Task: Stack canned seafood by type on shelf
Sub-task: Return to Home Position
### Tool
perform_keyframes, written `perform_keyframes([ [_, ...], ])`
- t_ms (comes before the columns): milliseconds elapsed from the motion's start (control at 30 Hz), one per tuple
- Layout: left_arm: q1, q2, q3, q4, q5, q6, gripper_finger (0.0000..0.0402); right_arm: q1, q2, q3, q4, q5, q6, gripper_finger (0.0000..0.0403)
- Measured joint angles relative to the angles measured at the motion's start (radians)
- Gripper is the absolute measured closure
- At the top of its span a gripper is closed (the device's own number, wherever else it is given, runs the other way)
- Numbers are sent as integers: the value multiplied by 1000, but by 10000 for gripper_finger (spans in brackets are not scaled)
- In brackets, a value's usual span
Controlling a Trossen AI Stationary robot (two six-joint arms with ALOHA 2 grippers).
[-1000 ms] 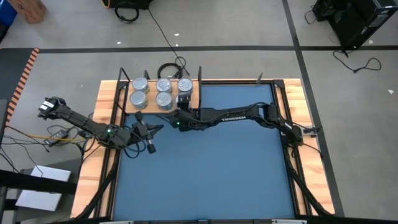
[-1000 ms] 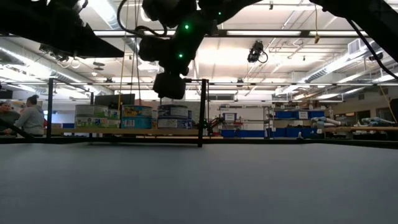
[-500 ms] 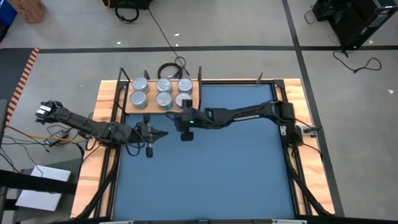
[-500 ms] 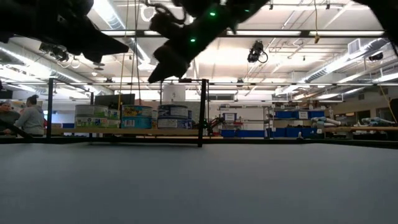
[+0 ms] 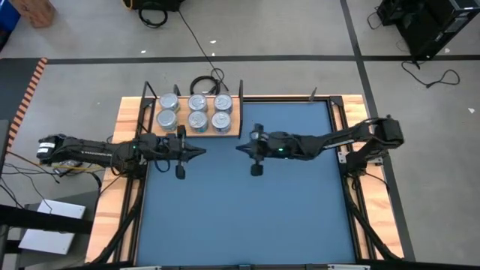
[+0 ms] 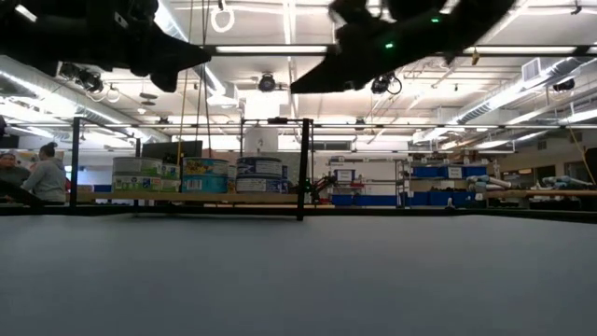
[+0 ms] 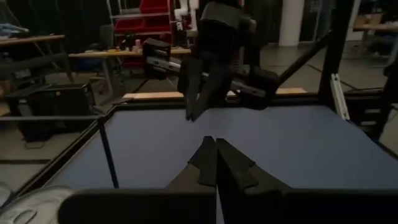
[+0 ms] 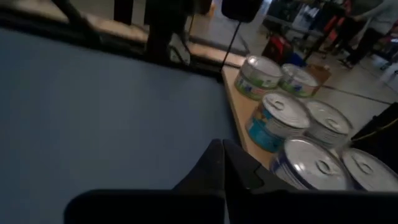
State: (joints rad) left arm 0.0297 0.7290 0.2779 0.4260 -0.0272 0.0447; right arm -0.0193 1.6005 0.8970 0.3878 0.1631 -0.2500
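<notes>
**Item 1: canned seafood.** Small, flat, round silver metal tins (image 5: pixel 197 120) with shiny lids. They stand in six piles, two rows of three. All are on the shelf and none lies on the large blue mat (image 5: pixel 247 210). From table height the paper bands read green (image 6: pixel 140 175), teal (image 6: pixel 205 175) and dark blue (image 6: pixel 261 175), each colour in its own column.

**Item 2: shelf.** A flat light-brown wooden board (image 5: pixel 211 133) with thin black metal posts (image 5: pixel 241 96) at its ends, at the far edge of the mat.

**Item 3: my left gripper** (image 5: pixel 196 152). It hangs above the mat, just in front of the shelf. Its fingers are pressed together and hold nothing (image 7: pixel 215 149).

**Item 4: my right gripper** (image 5: pixel 241 148). It is over the mat near the shelf's right end, facing the left gripper and apart from it. Its fingers are closed and empty (image 8: pixel 222 149).

**Handling notes (my judgement).**
- The tins are rigid and will not give under the pads.
- They are probably dense for their size if full.
- The bare lids and rims look slick, while the paper band should offer better friction.
- I would take a tin across its side wall with the pads on opposite points of the band, never by the lid or pull-tab.
- The tins are low and wide, so they should sit steady, but a stacked pair could slide if nudged sideways.
- A tin should be lowered flat, not dropped, because the walls can dent.
</notes>
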Motion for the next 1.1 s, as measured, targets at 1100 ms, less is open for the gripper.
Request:
perform_keyframes([
  [1100,129,-402,-94,-265,97,57,401,2,-788,-760,253,19,150,403],
])
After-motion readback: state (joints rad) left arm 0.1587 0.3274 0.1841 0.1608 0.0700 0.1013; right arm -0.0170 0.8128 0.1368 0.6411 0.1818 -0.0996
